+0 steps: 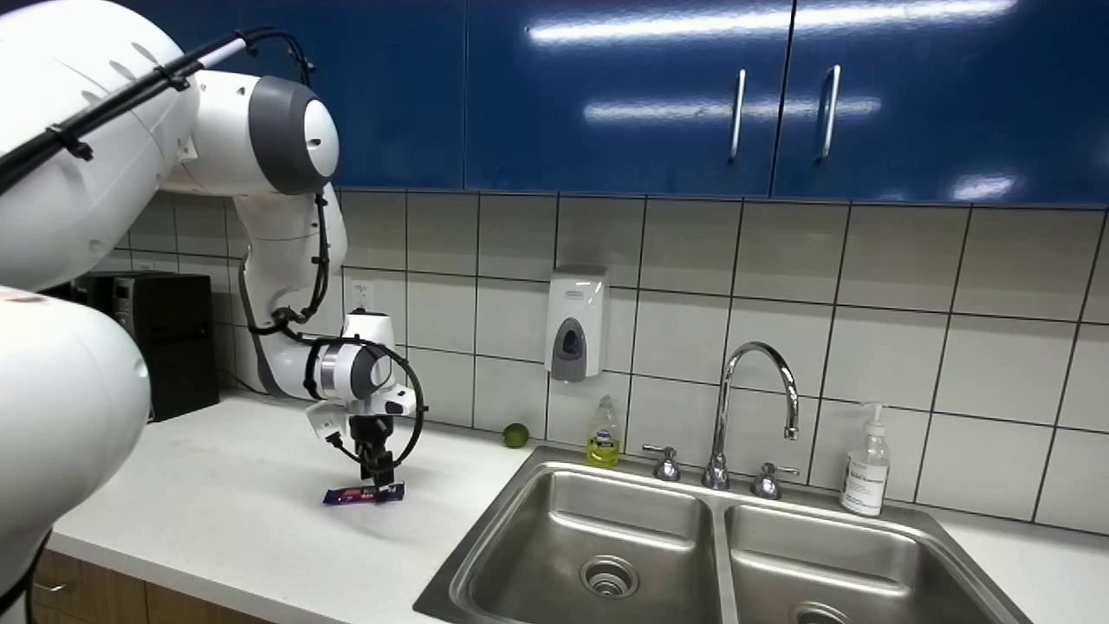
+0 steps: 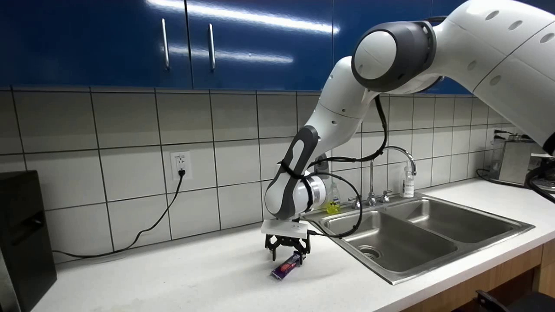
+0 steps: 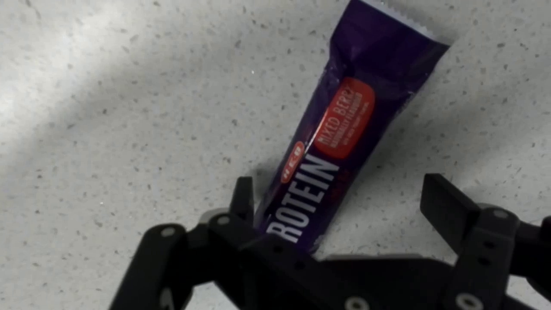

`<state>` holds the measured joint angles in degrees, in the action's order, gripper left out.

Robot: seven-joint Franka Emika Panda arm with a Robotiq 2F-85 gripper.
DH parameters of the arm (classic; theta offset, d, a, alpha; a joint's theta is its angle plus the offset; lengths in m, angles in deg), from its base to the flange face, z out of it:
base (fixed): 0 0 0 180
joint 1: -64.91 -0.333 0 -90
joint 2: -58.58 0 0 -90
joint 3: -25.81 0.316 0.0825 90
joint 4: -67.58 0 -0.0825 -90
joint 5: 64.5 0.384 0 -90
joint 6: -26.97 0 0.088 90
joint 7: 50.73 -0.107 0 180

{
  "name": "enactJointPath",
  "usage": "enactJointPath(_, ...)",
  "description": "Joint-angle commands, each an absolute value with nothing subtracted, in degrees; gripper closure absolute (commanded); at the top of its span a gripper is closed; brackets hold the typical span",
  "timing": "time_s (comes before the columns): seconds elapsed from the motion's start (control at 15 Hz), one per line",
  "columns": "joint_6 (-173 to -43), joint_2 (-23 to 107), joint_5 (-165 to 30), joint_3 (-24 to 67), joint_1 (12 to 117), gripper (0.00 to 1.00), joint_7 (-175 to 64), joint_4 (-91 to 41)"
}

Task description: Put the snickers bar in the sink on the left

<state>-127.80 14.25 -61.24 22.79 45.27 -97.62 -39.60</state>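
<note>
A purple wrapped bar (image 1: 346, 496) marked "PROTEIN" lies flat on the white counter; it also shows in an exterior view (image 2: 284, 268) and runs diagonally in the wrist view (image 3: 344, 116). My gripper (image 1: 381, 479) points down over it. In the wrist view the gripper (image 3: 338, 189) is open, with the bar between its fingers. The bar lies close to the left finger, with a gap to the right one; its lower end is hidden behind the gripper. The double steel sink has a left basin (image 1: 554, 555), also seen in an exterior view (image 2: 399, 247), beside the bar.
A bottle of yellow soap (image 1: 604, 440), a faucet (image 1: 723, 416) and a white pump bottle (image 1: 866, 477) stand behind the sink. A green lime (image 1: 515, 435) sits by the wall. A black appliance (image 1: 182, 347) and its cord (image 2: 151, 227) are at the counter's far end.
</note>
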Motion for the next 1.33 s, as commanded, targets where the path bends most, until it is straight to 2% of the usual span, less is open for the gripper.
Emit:
enactJointPath(0.0, -126.7, 14.1, -60.2, 22.6, 44.6, 0.00, -98.7, -38.6)
enactJointPath(0.07, -126.7, 14.1, -60.3, 22.6, 44.6, 0.04, -98.7, -38.6)
enactJointPath(0.13, -126.8, 14.1, -60.3, 22.6, 44.6, 0.28, -98.6, -38.7)
enactJointPath(0.27, -126.8, 14.2, -60.4, 22.6, 44.5, 0.30, -98.6, -38.8)
enactJointPath(0.73, -126.9, 14.6, -60.4, 22.4, 44.5, 0.84, -98.6, -39.1)
enactJointPath(1.27, -127.3, 17.3, -60.9, 21.9, 44.2, 0.86, -98.5, -41.1)
